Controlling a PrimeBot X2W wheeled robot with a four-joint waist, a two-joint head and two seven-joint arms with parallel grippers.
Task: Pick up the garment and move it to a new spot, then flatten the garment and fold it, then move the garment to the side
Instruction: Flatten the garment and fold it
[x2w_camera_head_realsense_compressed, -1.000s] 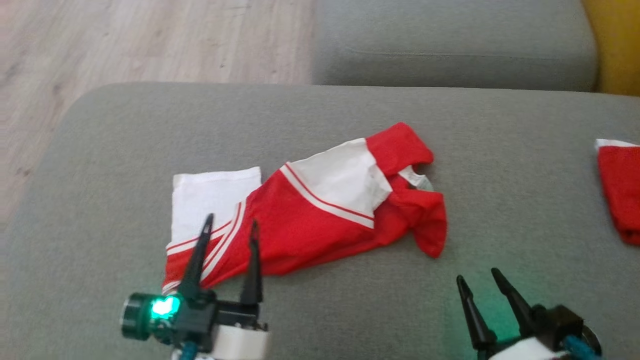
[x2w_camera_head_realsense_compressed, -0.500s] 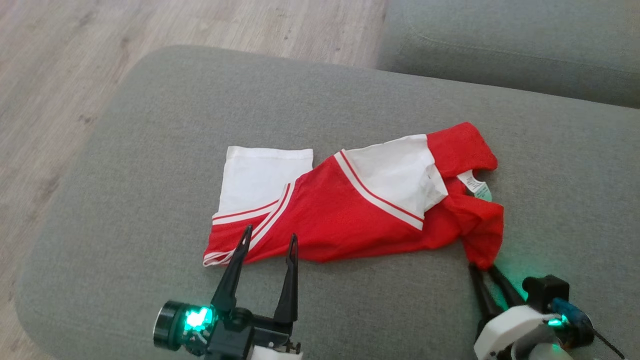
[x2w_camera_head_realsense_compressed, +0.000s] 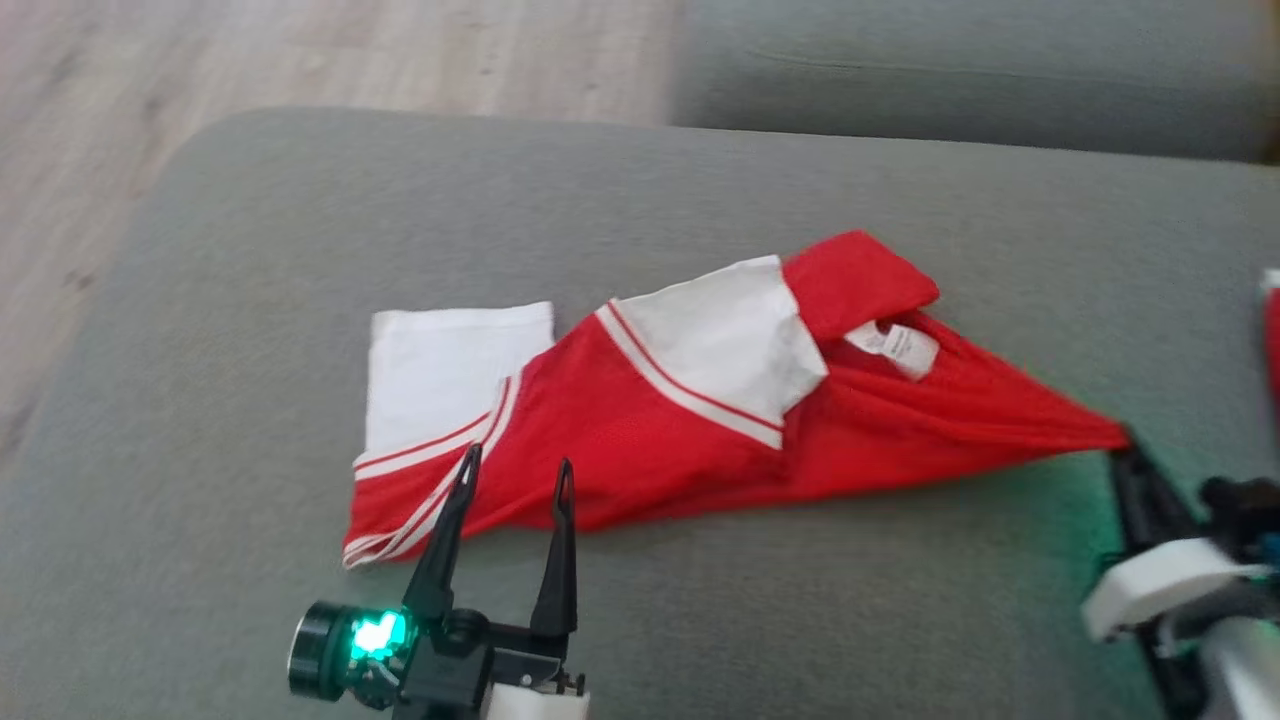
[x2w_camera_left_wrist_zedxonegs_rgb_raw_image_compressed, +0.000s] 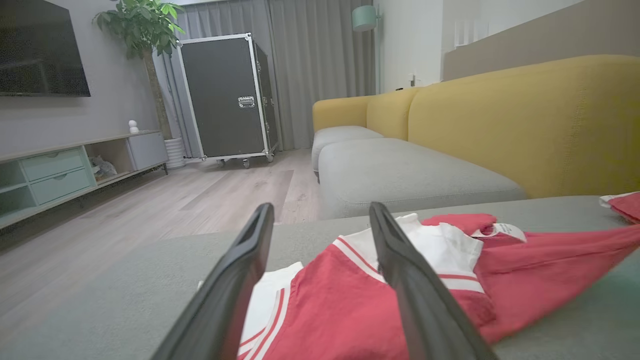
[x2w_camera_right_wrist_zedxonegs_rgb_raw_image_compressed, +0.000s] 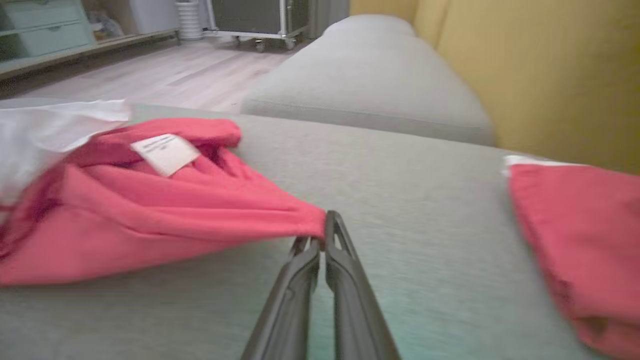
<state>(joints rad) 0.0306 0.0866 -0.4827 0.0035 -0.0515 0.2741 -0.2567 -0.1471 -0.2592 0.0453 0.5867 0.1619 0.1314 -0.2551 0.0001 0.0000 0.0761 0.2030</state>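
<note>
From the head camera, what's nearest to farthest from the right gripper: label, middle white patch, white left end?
From the right gripper, shut on the garment:
1. Label, towards the right.
2. Middle white patch, in the centre.
3. White left end, far left.

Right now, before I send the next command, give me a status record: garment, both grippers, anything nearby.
garment: red and white, rumpled, lying on grey cushion
right gripper: jaws shut on garment's red corner, cloth drawn taut to a point
left gripper: jaws open, poised by the striped end, holding nothing
nearby: second red cloth at cushion's right, apart from garment
</note>
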